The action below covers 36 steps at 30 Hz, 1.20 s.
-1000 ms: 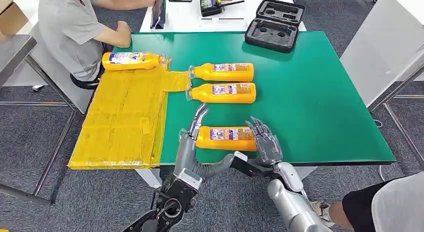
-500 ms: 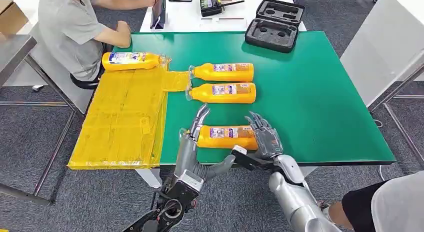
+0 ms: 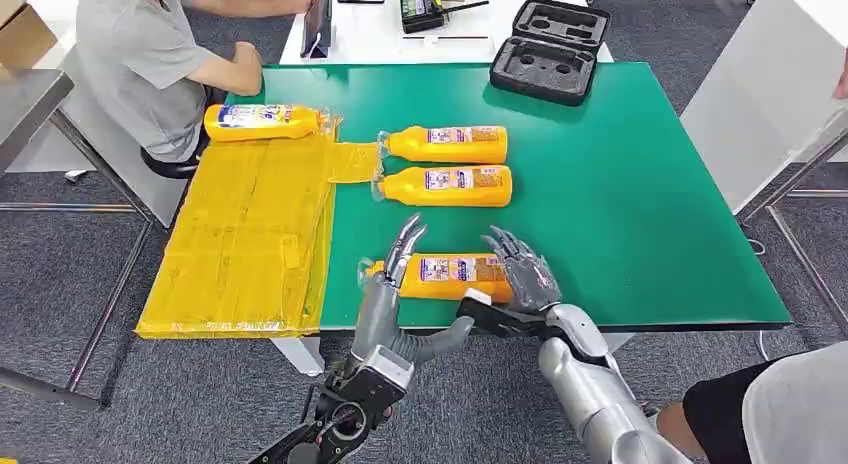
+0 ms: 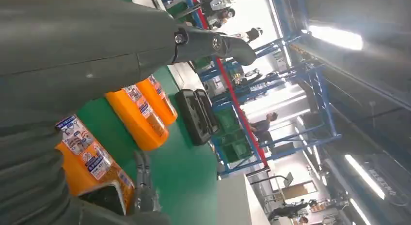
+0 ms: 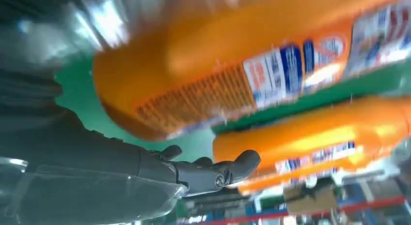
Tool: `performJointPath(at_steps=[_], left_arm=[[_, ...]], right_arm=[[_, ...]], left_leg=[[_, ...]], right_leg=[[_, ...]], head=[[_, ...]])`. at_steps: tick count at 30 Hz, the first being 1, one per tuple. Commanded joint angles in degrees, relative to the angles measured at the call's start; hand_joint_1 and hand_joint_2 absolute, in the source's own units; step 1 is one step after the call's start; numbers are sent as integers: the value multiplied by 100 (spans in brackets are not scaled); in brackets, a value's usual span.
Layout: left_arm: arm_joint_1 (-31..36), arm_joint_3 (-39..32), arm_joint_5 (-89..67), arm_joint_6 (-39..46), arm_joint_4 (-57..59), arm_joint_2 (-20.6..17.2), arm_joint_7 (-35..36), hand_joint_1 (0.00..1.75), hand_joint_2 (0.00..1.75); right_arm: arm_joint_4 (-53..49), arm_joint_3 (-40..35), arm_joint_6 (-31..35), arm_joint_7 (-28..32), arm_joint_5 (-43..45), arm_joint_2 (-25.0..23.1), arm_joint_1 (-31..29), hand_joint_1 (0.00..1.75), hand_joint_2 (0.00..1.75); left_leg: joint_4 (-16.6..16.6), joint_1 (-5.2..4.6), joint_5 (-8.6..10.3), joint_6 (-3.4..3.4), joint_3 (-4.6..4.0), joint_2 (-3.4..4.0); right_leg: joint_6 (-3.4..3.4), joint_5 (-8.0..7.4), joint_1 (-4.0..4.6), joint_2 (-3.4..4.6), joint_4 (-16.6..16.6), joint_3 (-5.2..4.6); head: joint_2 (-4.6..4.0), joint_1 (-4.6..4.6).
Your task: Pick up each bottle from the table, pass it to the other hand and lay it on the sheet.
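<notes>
A yellow sheet (image 3: 250, 234) is hanging over the bench's (image 3: 640, 204) left edge, with one bottle (image 3: 262, 122) lying at its far end. The left hand (image 3: 385, 289) is standing by the near edge, fingers (image 3: 405, 246) apart, above the nearest bottle's (image 3: 450, 276) cap end. The right hand (image 3: 520, 279) is cupping its other end, fingers spread; I cannot tell if it is gripping.

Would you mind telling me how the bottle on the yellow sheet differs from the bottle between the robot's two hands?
The bottle on the sheet lies at the far end of the yellow sheet, near the seated person; the near bottle lies over the green table at its front edge. The sheet bottle's cap points right, the near bottle's left. Nothing touches the sheet bottle, while the left hand and right hand flank the near one. Both are orange, labelled and lying on their sides.
</notes>
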State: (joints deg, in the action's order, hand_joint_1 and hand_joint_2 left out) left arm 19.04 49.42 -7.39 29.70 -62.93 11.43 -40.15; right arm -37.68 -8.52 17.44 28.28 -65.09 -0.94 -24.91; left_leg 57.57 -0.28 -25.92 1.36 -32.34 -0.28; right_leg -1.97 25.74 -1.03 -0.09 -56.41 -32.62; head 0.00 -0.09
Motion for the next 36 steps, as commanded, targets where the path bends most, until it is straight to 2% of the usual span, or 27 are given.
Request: performJointPath(at_steps=[1,14,16,17,18,31,36], left_arm=[[258,245,-65,-85,453,-107,15,0,175],[312,253,-96,-76,489,-102,15,0,175],[326,262,-99,-88,494,-93,15,0,175],[342,260,-93,-99,501,-77,15,0,175],[348,260,-90,-105,504,-70,15,0,175],[398,244,-118,-73,568,-23,15,0,175],[398,251,-110,-28,522,-33,15,0,175]], right_arm=[[706,-402,-552,-92,-11,253,-413,0,175],[1024,-475,-719,-132,46,297,-612,0,175],[1097,-503,-830,-122,59,313,-671,5,175],[1125,-522,-877,-120,54,345,-714,168,175],[1132,-552,-857,-134,25,359,-727,175,175],[1221,-487,-846,-21,250,339,-808,175,175],[1242,-430,-727,207,433,299,-847,175,175]], left_leg=[[-1,2,0,-6,5,2],[1,8,0,-10,8,0],[1,5,0,-9,7,2],[2,9,0,-12,8,2],[0,8,0,-11,10,1],[1,3,1,-5,8,-1],[3,5,0,-6,8,1]], right_leg=[[6,-2,3,1,2,5],[10,-2,8,-2,4,9],[4,-1,5,0,4,7],[7,-3,8,0,6,10],[7,-2,8,-1,6,12],[2,-2,3,-3,2,7],[4,-3,5,-1,4,8]], head=[[0,0],[0,0],[0,0],[0,0],[0,2],[0,0],[0,0]])
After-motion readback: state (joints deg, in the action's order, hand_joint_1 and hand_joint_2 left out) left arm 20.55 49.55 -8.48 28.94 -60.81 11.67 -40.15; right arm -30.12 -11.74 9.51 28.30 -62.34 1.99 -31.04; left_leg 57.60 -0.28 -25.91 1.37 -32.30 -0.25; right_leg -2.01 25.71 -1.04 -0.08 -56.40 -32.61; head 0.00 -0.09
